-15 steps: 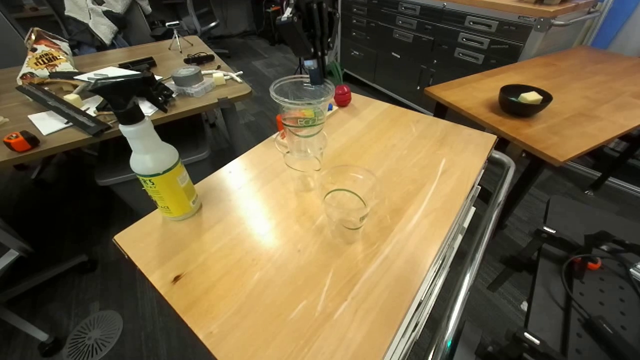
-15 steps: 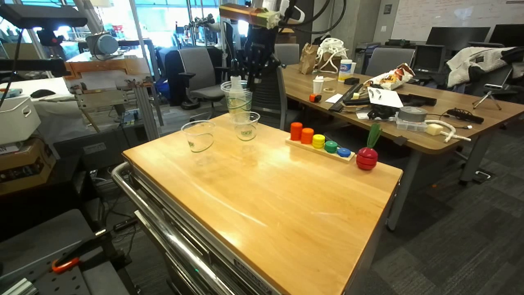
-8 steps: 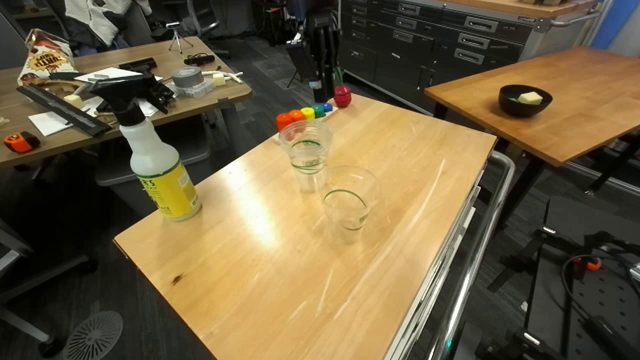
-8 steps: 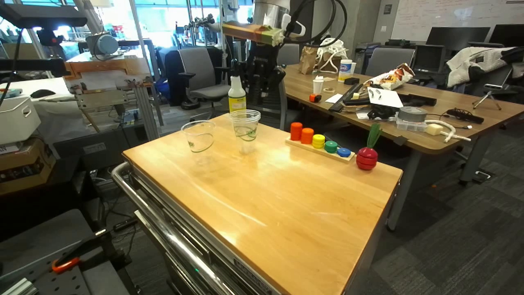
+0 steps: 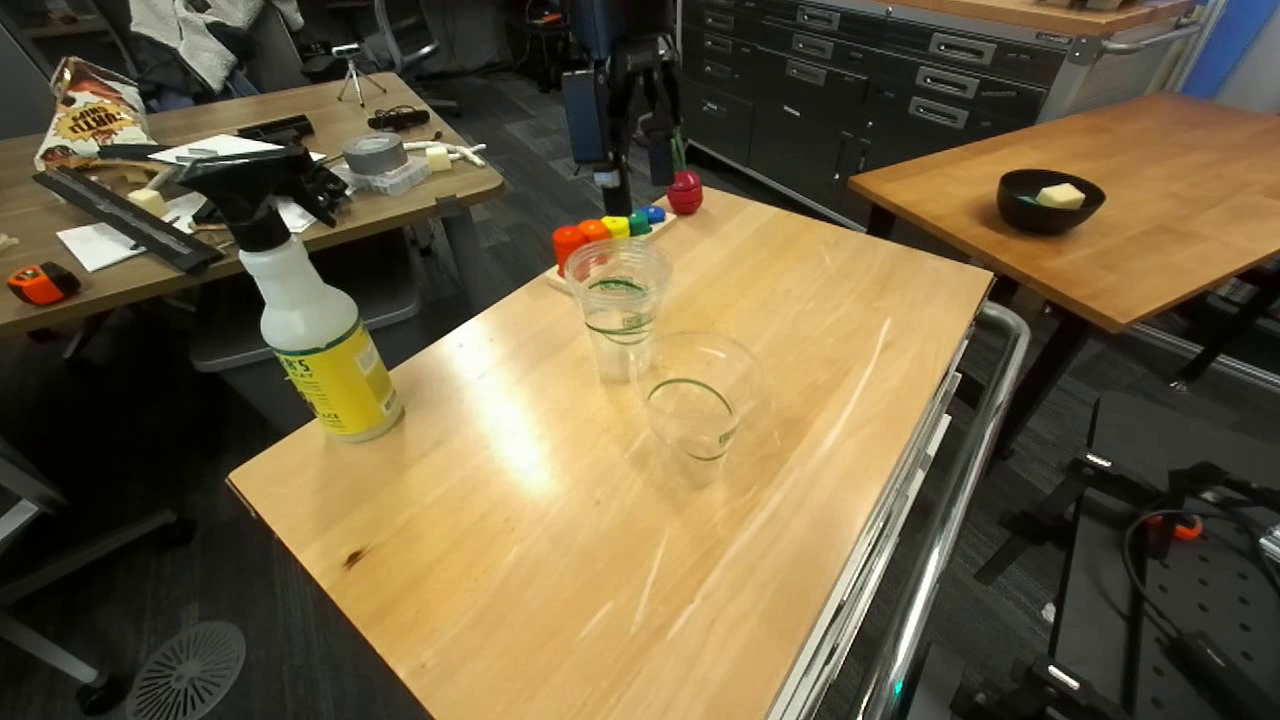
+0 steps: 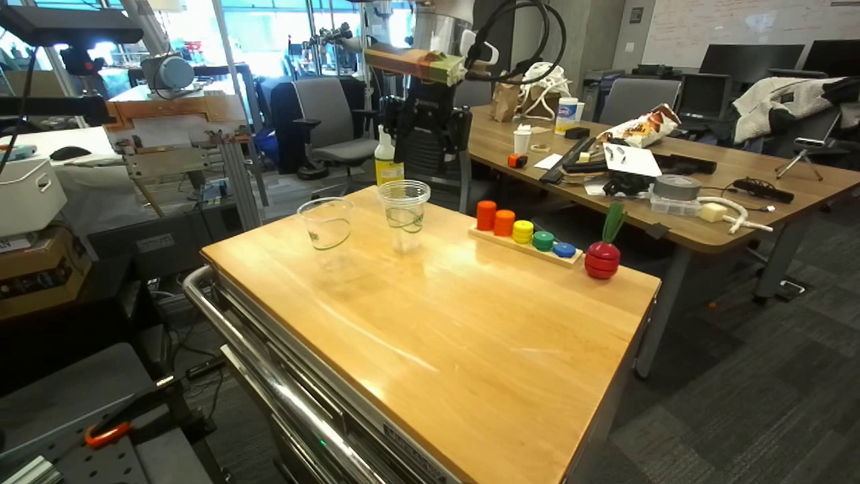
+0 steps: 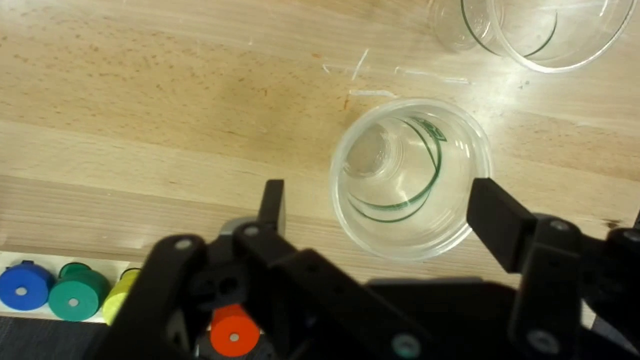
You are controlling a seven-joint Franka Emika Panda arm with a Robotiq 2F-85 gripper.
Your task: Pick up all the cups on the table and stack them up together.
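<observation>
In an ext. view: spray btl. [image 5: 308, 305], yellow lbl. [image 5: 345, 380], upright, left of frame; snack bag [image 5: 95, 115] on cluttered desk [image 5: 235, 110], upper left; orange tape meas. [image 5: 42, 283], left edge; blk. bowl [image 5: 1030, 215] w/ pale block [image 5: 1061, 195] inside, upper rt., on brown wooden tbl. [image 5: 1180, 160]. In an ext. view: toy rack [image 6: 527, 249] w/ red-orange, yellow, green, blue pcs. [image 6: 523, 232], rt. of ctr.; red toy veg. [image 6: 603, 261], green top [image 6: 613, 223], just beside. Whiteboard [image 6: 746, 27], upper rt. corner. Some pcs. in wrist view, lower left.
</observation>
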